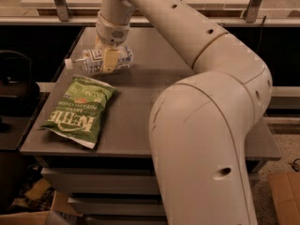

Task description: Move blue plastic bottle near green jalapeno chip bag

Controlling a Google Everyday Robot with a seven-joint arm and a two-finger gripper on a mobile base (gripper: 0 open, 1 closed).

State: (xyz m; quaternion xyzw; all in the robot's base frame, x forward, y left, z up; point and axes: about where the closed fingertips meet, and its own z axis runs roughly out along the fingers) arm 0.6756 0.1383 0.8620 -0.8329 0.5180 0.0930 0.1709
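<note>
The blue plastic bottle (93,61) lies sideways in my gripper (108,57), white cap pointing left. The gripper is shut on the bottle's middle and holds it just above the grey table (187,46), over the back left part. The green jalapeno chip bag (79,109) lies flat on the table's front left, its far end just below and in front of the bottle. My white arm reaches down from the upper middle and fills the right half of the view.
The table's left edge (47,107) runs close beside the bag. Dark shelving stands to the left. Cardboard boxes (287,196) lie on the floor at lower right and lower left. Metal rails run along the back.
</note>
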